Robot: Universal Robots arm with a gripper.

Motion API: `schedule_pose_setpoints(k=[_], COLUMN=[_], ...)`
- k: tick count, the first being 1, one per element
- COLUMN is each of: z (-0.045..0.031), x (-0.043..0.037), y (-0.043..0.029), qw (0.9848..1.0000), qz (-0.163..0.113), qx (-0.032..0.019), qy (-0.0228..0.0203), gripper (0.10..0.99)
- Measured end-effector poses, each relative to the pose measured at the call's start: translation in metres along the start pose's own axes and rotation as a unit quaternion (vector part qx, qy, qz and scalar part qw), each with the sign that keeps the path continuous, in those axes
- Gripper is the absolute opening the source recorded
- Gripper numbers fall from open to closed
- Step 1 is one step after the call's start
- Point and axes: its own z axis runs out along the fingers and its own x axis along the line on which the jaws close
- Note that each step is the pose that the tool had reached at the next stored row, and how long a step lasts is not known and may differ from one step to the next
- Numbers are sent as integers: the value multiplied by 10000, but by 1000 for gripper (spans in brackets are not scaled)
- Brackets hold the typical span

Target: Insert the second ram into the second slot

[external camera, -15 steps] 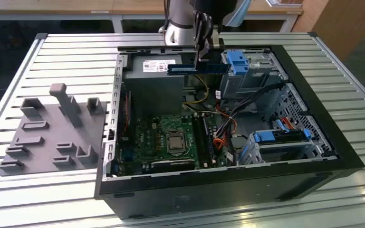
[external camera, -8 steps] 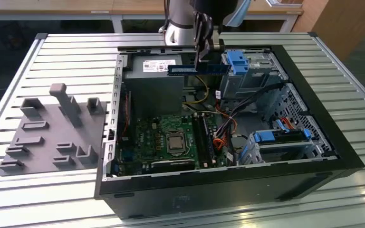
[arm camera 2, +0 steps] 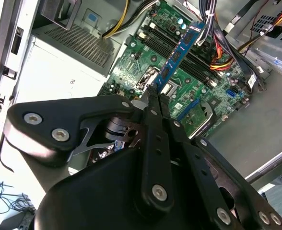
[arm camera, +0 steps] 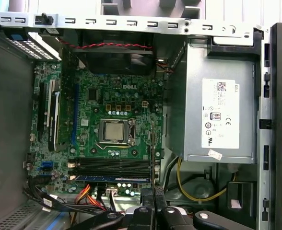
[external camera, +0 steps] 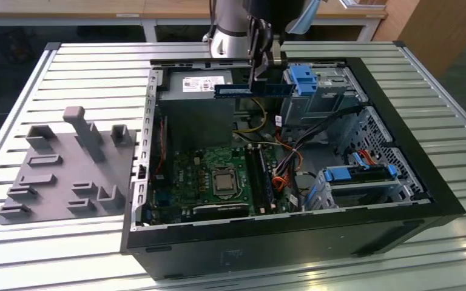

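My jaws are clenched on the second ram (external camera: pixel 249 90), gripping it near the middle; it hangs level inside the open computer case (external camera: pixel 257 242), above the motherboard (external camera: pixel 209 176), apart from the memory slots (arm camera: pixel 112 165).

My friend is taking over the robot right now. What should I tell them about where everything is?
Hand: shut on the second ram.
Ram: held in the air above the open computer case, not touching the board.
Done: the ram is picked up and is over the case. What looks like another blue stick already sits in one slot.
Left: the black memory slots beside that stick look empty, and the held ram is not in one yet.
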Motion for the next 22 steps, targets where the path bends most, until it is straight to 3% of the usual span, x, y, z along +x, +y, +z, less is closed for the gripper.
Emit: schedule_pose_setpoints(k=[22], z=[-1], x=[71], y=[2], qw=[10000], qz=[0], qx=[0], qy=[9], gripper=[129])
